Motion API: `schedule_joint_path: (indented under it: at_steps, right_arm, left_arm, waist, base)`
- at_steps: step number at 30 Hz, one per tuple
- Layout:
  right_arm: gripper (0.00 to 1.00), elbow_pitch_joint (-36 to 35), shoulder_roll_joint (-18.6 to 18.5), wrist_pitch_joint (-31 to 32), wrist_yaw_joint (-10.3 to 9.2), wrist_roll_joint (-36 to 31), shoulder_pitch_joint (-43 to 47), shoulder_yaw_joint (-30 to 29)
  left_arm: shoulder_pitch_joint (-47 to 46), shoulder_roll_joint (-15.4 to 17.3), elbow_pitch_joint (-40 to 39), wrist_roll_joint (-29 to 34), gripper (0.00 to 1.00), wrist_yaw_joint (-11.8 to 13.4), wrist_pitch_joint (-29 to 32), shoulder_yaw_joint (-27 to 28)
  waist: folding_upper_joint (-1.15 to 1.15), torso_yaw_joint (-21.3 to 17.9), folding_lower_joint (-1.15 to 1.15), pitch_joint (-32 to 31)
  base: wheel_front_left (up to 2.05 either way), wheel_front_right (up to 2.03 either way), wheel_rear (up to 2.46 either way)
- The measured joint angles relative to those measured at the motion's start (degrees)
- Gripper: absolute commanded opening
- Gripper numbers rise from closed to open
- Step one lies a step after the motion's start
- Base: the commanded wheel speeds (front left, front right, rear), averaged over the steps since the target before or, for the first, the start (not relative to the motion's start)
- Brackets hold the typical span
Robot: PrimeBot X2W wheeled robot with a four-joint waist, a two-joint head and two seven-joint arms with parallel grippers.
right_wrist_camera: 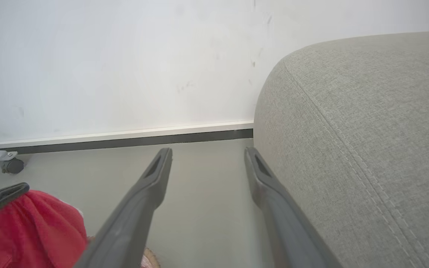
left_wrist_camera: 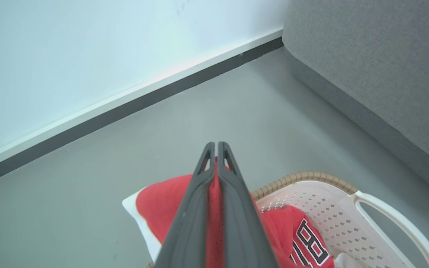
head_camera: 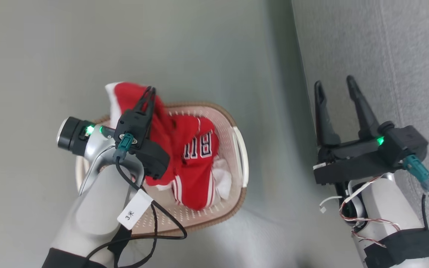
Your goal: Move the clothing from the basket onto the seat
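Observation:
The cream basket (head_camera: 237, 123) with its brown rim stands on the floor and holds red clothing. A red jersey (head_camera: 196, 167) with dark letters lies inside it. My left gripper (head_camera: 149, 90) is shut on a second red garment (head_camera: 130, 95) with white trim, lifted over the basket's far rim. In the left wrist view red cloth (left_wrist_camera: 162, 204) is pinched between the shut fingers (left_wrist_camera: 196, 201), above the basket (left_wrist_camera: 311, 176). My right gripper (head_camera: 335, 86) stands open and empty at the edge of the grey seat (head_camera: 404, 48), its fingers (right_wrist_camera: 140, 208) spread beside the seat (right_wrist_camera: 367, 130).
Grey floor (head_camera: 88, 48) surrounds the basket. A white wall with a dark skirting strip (left_wrist_camera: 125, 108) runs behind. A small caster wheel (right_wrist_camera: 12, 165) sits by the wall at the left of the right wrist view.

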Motion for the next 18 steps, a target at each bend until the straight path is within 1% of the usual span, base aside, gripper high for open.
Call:
schedule_joint_path:
  at_steps: [4,6,10,14,18]
  right_arm:
    - [1.00,2.2,0.0,0.0,1.19,-0.3,0.0,0.7]
    - [1.00,3.2,-0.1,0.0,1.34,-0.6,0.1,1.0]
    - [1.00,5.6,-0.9,0.0,2.36,-1.1,0.1,1.9]
    - [1.00,8.1,-1.5,0.0,3.28,-1.9,0.1,3.6]
    - [1.00,10.6,-1.6,0.0,4.23,-2.1,0.1,6.2]
  left_arm:
    - [0.0,-0.1,-2.3,-0.9,0.00,-1.8,0.0,-0.8]
    - [0.0,-0.2,-3.4,-1.4,0.00,-2.4,0.0,-1.2]
    - [-0.6,-0.3,-5.6,-2.9,0.00,-3.7,0.0,-1.9]
    - [-2.2,-0.4,-7.5,-3.8,0.00,-4.3,0.0,-2.9]
    - [-3.6,-0.5,-9.3,-5.8,0.00,-4.7,0.0,-5.2]
  waist:
    - [0.00,1.1,0.00,-3.3]
    - [0.00,1.7,0.00,-5.0]
    - [0.00,2.6,0.00,-8.3]
    - [0.00,3.5,0.00,-11.8]
    - [0.00,4.1,0.00,-15.2]
  base:
    - [0.00,0.00,0.00]
    - [0.00,0.00,0.00]
    - [0.00,0.00,0.00]
    - [0.00,0.00,0.00]
    - [0.00,0.00,0.00]
